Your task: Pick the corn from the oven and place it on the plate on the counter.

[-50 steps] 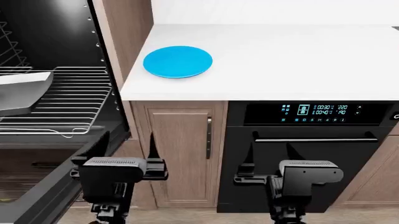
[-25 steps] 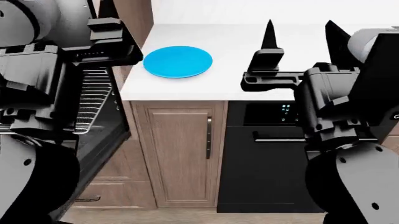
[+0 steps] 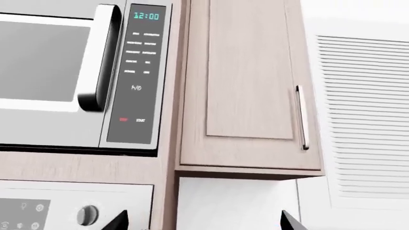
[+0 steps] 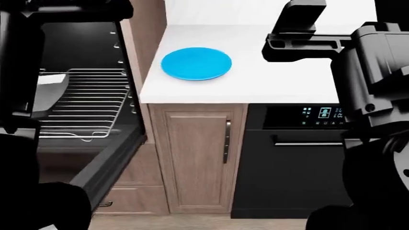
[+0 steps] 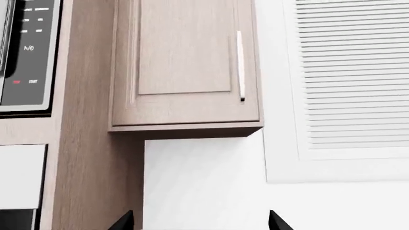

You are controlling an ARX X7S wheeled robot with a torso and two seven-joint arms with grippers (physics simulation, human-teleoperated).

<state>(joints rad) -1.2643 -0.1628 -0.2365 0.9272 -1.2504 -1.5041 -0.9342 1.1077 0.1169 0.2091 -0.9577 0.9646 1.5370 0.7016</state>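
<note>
The blue plate [image 4: 196,63] lies on the white counter [image 4: 281,81], near its left end. The oven [image 4: 70,57] stands open at the left, with a wire rack [image 4: 89,103] and a grey tray [image 4: 52,91] on it. The corn is not in view; my left arm [image 4: 19,72] hides much of the cavity. My left gripper [image 3: 203,223] is open and empty, facing a microwave and upper cabinet. My right gripper [image 5: 200,223] is open and empty, facing a wall under a cabinet. My right arm [image 4: 370,72] is raised over the counter's right part.
The oven's door [image 4: 105,160] hangs open and juts forward at the lower left. A wooden cabinet door [image 4: 195,158] sits under the counter. A black-fronted appliance with a cyan display [image 4: 319,113] is at the right. A microwave [image 3: 64,72] and a louvred vent [image 5: 351,72] are up high.
Both arms have risen further, so the grippers' fingertips now leave the top of the head view. The head view has shifted, the plate sits further right, and more of the oven rack shows.
</note>
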